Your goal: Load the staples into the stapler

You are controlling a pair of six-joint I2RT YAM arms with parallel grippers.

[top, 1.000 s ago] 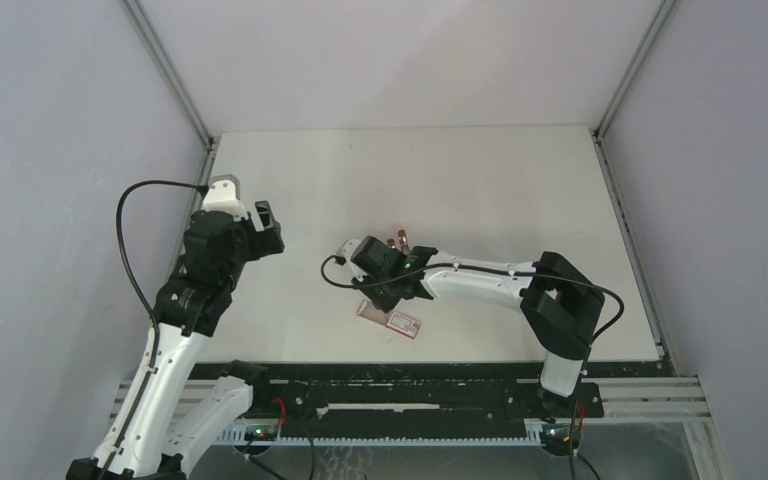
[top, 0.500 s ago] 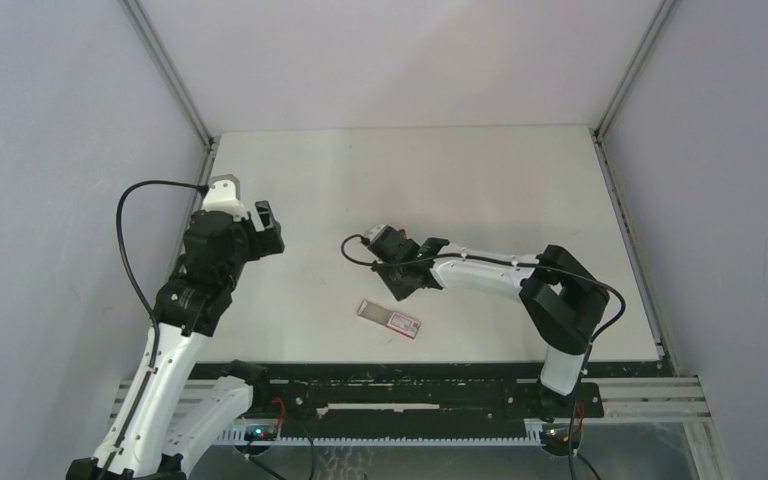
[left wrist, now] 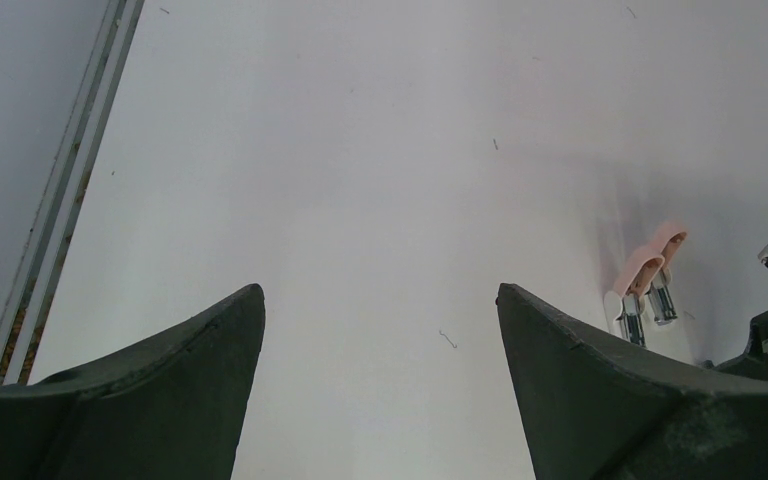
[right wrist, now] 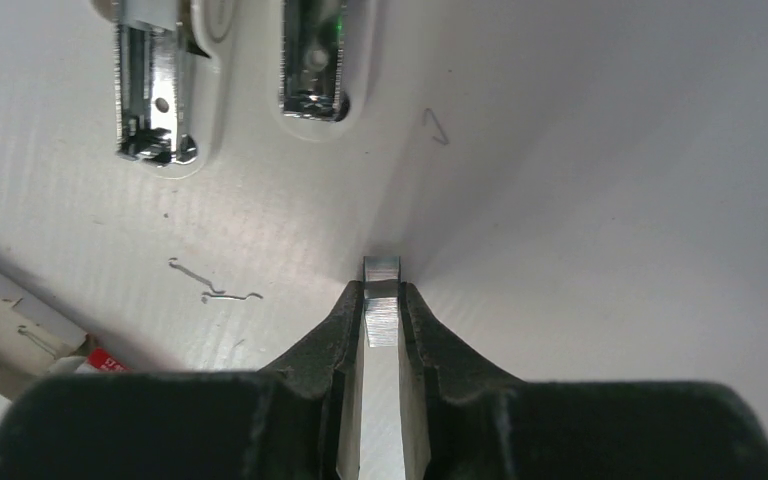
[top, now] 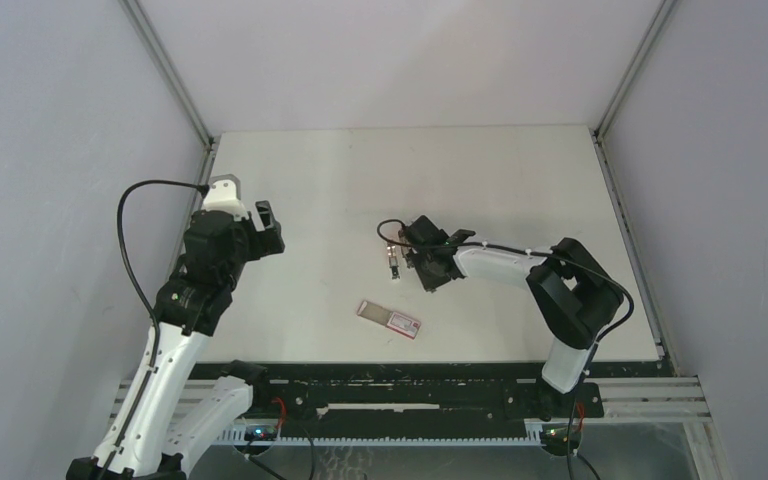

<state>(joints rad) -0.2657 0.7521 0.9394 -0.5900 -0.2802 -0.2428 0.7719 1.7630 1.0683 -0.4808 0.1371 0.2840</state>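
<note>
Right claw (right wrist: 382,293) clamped on staple strip (right wrist: 381,322); left claw (left wrist: 380,292) apart; staple box (top: 389,319) on table (top: 500,170).

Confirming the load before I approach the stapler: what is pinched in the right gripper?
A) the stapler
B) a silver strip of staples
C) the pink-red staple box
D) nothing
B: the right wrist view shows the right gripper shut on a narrow silver strip of staples, while the top view shows the staple box lying apart from it.
</note>
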